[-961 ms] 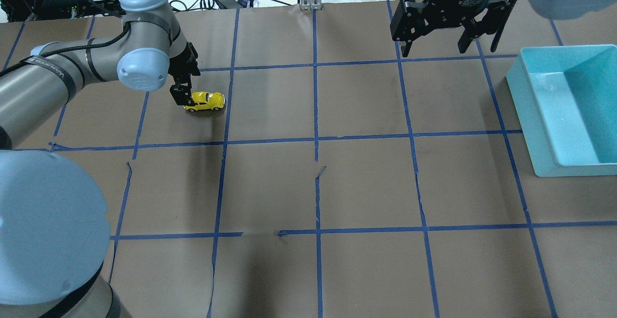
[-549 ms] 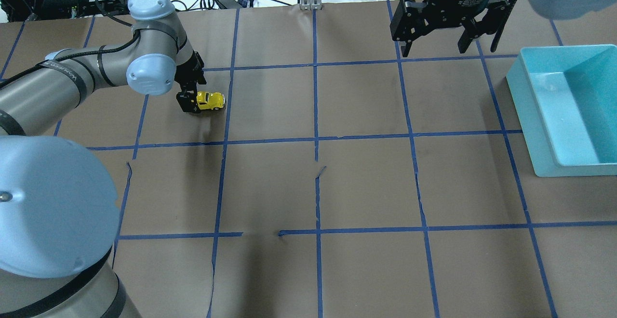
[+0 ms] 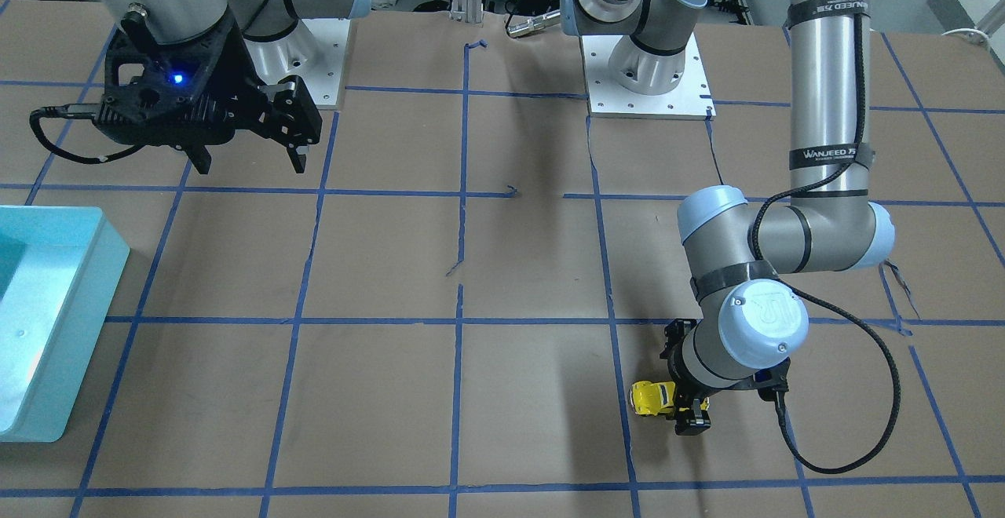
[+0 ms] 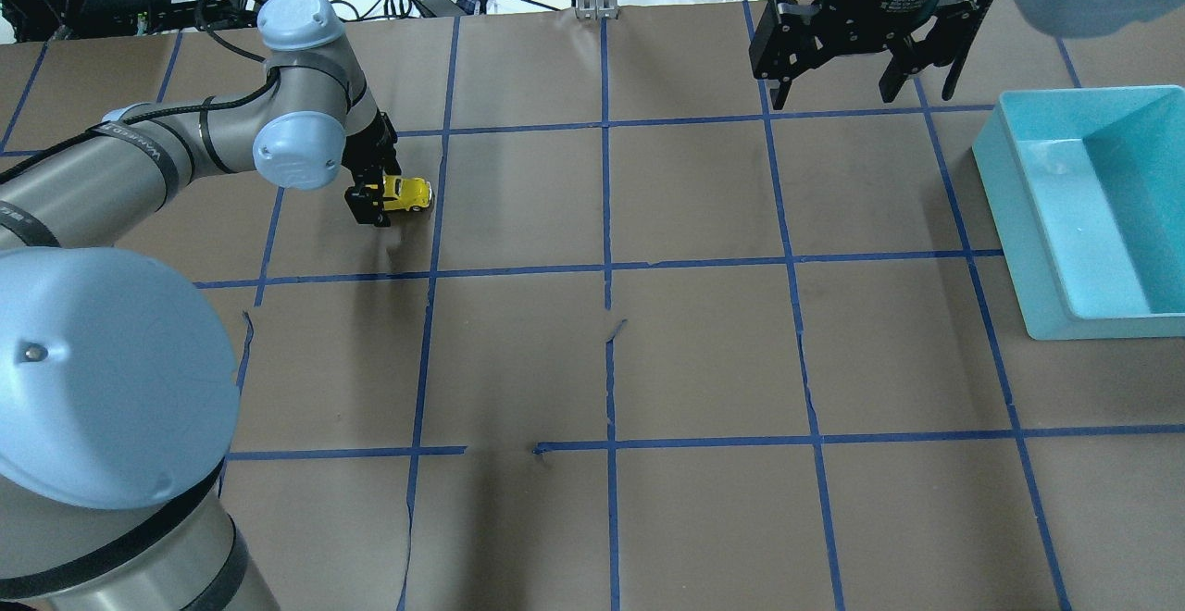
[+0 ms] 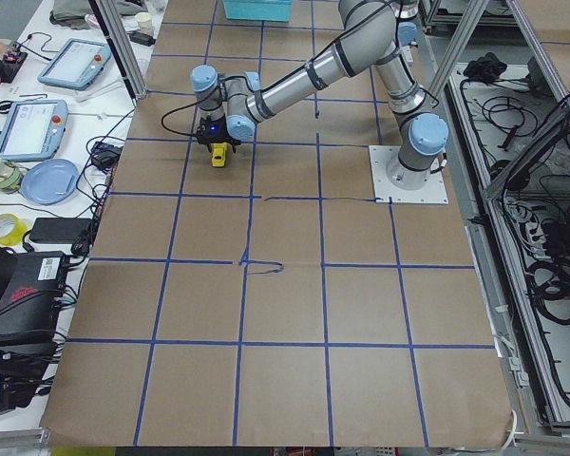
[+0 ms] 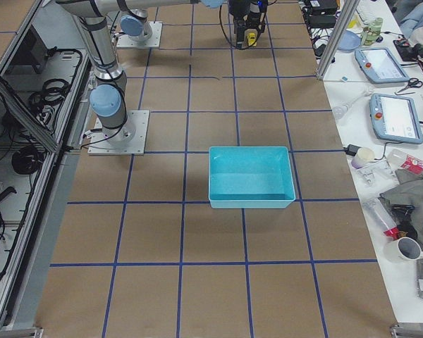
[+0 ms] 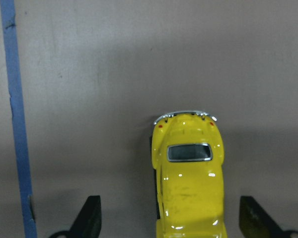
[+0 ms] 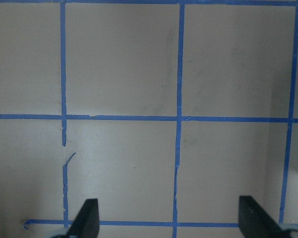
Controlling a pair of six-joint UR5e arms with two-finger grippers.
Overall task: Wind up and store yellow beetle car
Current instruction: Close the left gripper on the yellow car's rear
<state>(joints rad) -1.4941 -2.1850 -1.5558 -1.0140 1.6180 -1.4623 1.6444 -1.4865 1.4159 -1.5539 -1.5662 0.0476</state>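
Note:
The yellow beetle car [image 4: 410,193] stands on the brown table in the far left grid square. It also shows in the front view [image 3: 650,398], the left side view [image 5: 219,156] and the right side view [image 6: 251,40]. My left gripper [image 4: 378,193] is low over it and open. In the left wrist view the car [image 7: 188,183] lies lengthwise between the two spread fingertips [image 7: 91,218], rear bumper pointing away, with gaps on both sides. My right gripper [image 4: 856,83] hangs open and empty at the far right, as its wrist view [image 8: 169,223] shows.
A teal bin [image 4: 1009,222] stands on the table's right part, empty; it also shows in the front view [image 3: 78,330] and the right side view [image 6: 252,201]. Blue tape lines grid the brown table [image 4: 694,352]. Cables and gear lie beyond the far edge.
My left gripper has moved right and down, from the car's left end to over the car, covering more of it. The car and the right arm have stayed put.

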